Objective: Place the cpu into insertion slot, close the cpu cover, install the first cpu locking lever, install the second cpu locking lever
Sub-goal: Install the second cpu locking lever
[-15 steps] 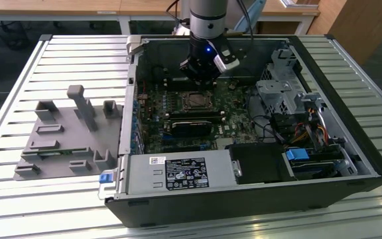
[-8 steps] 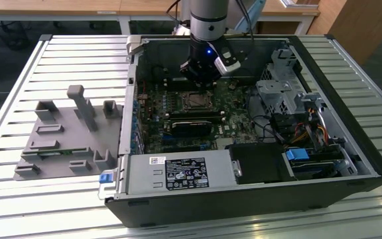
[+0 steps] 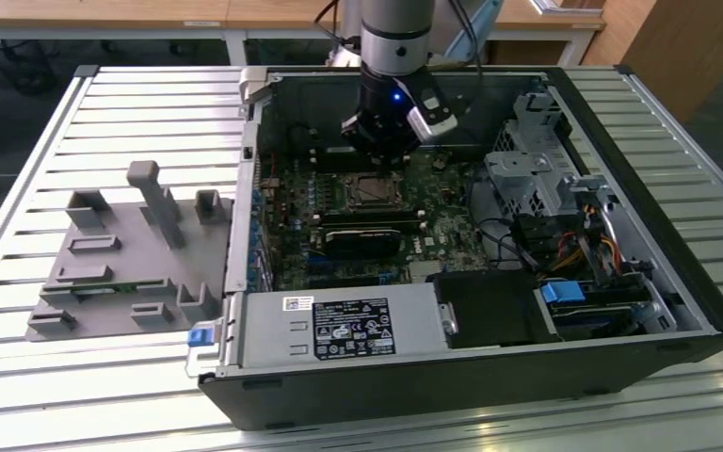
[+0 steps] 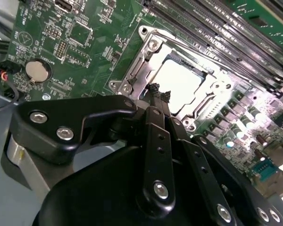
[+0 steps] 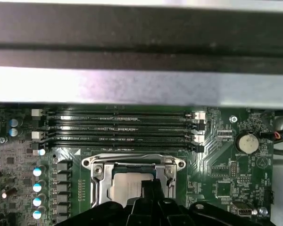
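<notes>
Over insertion slot, 1 hand w/ tips pressed together, 1 cpu seated, 1 cpu cover down

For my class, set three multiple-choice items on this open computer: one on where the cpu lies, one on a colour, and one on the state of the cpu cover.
1. Where is the cpu?
A. on the grey fixture outside the case
B. in the insertion slot
C. on top of the power supply

2. What colour is the circuit board?
A. blue
B. red
C. green

3. How does the cpu cover lie?
A. down flat around the chip
B. raised upright
C. taken off the board

Answers:
1 B: the cpu sits inside the insertion slot, just beyond the gripper.
2 C: the circuit board is green in both wrist views.
3 A: the cpu cover lies flat, with the chip showing through its window.
</notes>
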`<state>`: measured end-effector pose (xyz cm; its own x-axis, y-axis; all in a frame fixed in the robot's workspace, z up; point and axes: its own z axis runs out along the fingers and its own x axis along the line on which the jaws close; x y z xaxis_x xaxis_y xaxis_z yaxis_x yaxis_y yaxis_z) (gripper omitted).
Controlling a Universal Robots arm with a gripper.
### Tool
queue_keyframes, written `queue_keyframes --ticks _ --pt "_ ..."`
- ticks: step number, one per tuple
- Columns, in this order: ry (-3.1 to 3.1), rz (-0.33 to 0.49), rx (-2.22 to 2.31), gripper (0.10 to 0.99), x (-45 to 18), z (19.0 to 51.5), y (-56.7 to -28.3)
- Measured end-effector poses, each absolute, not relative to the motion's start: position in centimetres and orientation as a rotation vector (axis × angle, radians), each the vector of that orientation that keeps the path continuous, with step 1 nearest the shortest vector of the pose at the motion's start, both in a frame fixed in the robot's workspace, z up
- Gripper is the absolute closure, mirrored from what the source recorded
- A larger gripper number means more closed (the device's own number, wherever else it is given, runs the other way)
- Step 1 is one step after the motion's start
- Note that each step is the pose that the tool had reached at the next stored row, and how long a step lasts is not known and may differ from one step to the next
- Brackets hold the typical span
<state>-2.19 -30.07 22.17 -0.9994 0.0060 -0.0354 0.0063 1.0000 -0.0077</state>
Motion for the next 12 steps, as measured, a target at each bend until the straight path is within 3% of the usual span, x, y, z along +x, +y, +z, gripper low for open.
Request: queue_keyframes --ticks 12 --pt "3.106 -0.012 0.009 0.980 -2.2 23.3 -31.4"
